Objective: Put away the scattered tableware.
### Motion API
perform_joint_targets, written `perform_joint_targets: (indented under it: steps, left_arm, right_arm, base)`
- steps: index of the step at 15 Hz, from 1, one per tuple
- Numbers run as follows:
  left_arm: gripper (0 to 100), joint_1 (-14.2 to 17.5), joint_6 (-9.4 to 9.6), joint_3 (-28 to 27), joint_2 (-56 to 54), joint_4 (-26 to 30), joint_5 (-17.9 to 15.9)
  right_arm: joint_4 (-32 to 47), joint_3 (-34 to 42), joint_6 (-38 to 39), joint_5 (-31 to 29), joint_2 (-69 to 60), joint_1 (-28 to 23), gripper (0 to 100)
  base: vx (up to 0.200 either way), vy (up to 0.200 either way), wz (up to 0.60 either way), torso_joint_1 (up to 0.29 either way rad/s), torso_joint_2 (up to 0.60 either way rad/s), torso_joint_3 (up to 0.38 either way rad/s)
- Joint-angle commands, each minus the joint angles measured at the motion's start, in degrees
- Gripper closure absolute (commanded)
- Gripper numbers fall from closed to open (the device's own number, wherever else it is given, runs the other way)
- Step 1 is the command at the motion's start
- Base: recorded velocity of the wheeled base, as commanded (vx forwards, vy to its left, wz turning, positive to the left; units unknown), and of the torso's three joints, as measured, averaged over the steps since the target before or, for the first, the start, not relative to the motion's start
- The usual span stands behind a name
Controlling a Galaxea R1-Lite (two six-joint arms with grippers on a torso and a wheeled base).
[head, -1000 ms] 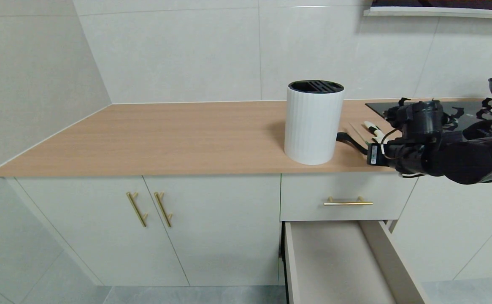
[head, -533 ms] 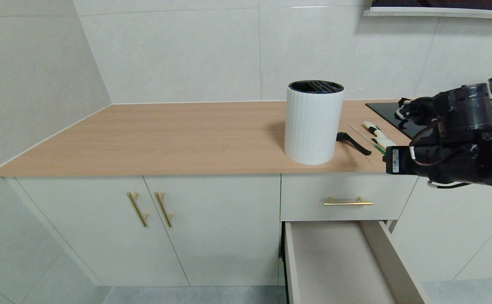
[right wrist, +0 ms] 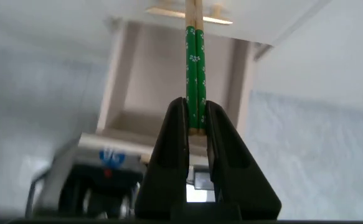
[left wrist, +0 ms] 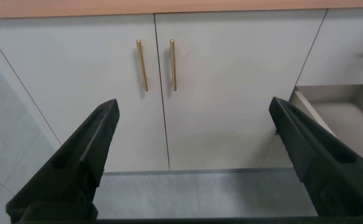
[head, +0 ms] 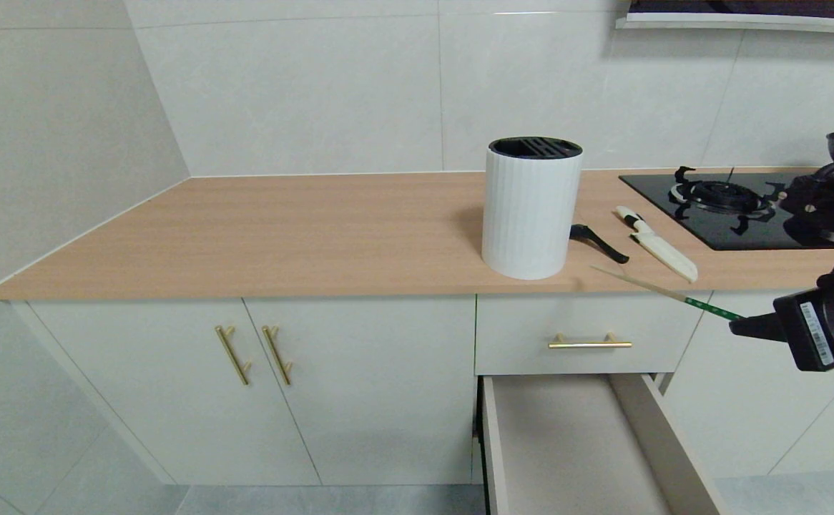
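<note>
The right gripper has its jaws pinched on the green patterned ends of 2 pale wooden chopsticks. These slant in the air by the front edge of the light wooden countertop, above the open beige drawer. A white-bladed knife and a black curved utensil (its kind unclear) lie beside the white ribbed cylindrical holder. The left gripper gapes wide before white cabinet doors.
</note>
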Motion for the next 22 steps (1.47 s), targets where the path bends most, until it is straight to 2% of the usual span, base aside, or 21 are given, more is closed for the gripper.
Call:
perform_joint_targets:
  steps: [1, 10, 14, 22]
  left_arm:
    - [0, 0.0, -0.01, 0.0, 0.0, 0.0, 0.0]
    - [0, 0.0, -0.01, 0.0, 0.0, 0.0, 0.0]
    - [0, 0.0, -0.01, 0.0, 0.0, 0.0, 0.0]
    - [0, 0.0, -0.01, 0.0, 0.0, 0.0, 0.0]
  right_arm:
    - [0.6, 0.5, -0.4, 0.4, -2.5, 0.3, 100]
    - [0.3, 4.0, -3.0, 3.0, 2.2, 5.1, 100]
    - [0.3, 4.3, -3.0, 3.0, 4.5, 5.3, 100]
    - [0.2, 4.3, -3.0, 2.9, 6.5, 5.3, 100]
  base:
    - [0.000, 0.000, 0.00, 0.000, 0.00, 0.000]
    - [0.000, 0.000, 0.00, 0.000, 0.00, 0.000]
    - [0.000, 0.000, 0.00, 0.000, 0.00, 0.000]
    - [0.000, 0.000, 0.00, -0.152, 0.39, 0.234]
